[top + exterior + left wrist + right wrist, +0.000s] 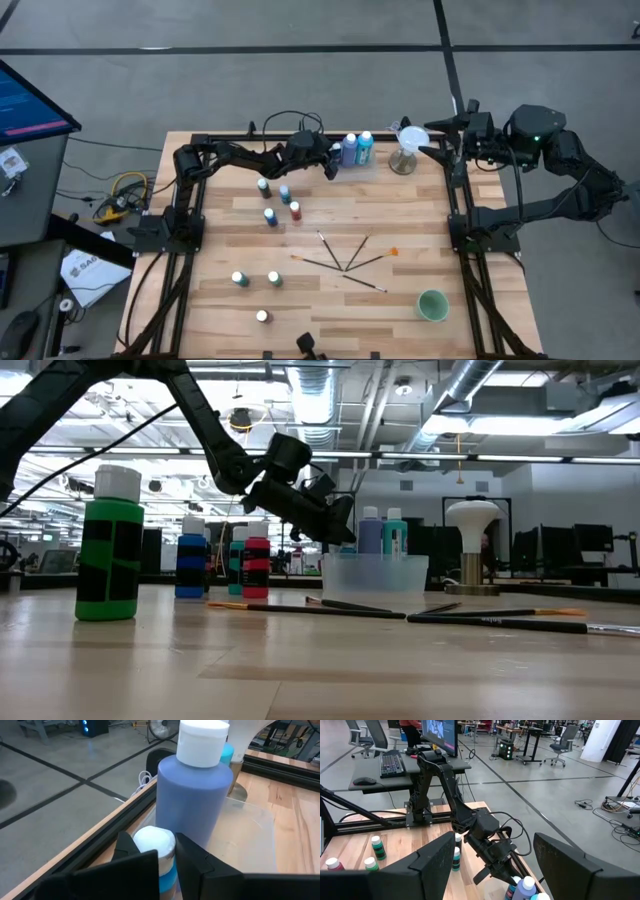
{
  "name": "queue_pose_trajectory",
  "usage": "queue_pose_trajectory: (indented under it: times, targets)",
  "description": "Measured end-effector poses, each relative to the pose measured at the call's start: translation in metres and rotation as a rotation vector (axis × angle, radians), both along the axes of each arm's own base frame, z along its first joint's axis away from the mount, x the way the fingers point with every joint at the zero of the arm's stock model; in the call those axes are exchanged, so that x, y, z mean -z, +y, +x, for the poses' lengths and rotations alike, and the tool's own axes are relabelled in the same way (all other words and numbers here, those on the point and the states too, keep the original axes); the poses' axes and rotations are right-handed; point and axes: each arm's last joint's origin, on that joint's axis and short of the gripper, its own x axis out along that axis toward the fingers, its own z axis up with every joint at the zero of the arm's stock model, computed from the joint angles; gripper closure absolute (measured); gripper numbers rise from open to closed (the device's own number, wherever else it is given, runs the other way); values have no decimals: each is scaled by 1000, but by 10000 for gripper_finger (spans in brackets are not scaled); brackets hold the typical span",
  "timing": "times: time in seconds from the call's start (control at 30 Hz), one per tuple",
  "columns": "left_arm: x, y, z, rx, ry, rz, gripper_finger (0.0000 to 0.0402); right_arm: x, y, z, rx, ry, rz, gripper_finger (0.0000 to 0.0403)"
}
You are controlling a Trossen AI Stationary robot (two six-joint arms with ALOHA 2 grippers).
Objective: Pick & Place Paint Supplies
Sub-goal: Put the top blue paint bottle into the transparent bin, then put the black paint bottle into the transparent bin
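My left gripper (331, 163) is at the table's far edge, over the near-left corner of a clear plastic tub (375, 575), and is shut close to a small white-capped, blue-labelled paint bottle (152, 851). Two taller bottles stand in the tub, one purple-blue (194, 795) and one teal (366, 148). Several small bottles (278, 201) stand on their bases mid-table, and three more (256, 280) stand nearer. Thin paintbrushes (350, 260) lie fanned on the wood. My right gripper (502, 865) is open and waits off the table's far right corner. My left gripper holds nothing between its two fingers (192, 855); the small bottle's white cap (154, 840) is just beyond their tips. The arm reaches in from the table's left, slanting downward. The bottle is upright beside the tall purple-blue bottle; its base is hidden.
A white-topped stemmed stand (407, 150) stands just right of the tub. A round green cup (432, 305) sits near the table's near right corner. Black frame rails (470, 250) run along both sides. In the low view a green bottle (112, 545) stands close.
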Motion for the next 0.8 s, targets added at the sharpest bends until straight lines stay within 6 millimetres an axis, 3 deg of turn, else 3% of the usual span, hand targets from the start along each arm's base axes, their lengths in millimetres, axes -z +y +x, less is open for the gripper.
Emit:
queue_pose_trajectory:
  times: [0.47,0.63,0.8]
  targets:
    - [-7,4,-3,-5,-8,0,265,-1,0,0,0,-6,-1,137]
    - [-34,-3,-8,4,-17,2,225,-1,0,0,0,-15,-2,137]
    - [-73,-18,-19,25,-9,1,189,-3,0,1,-2,-29,-15,137]
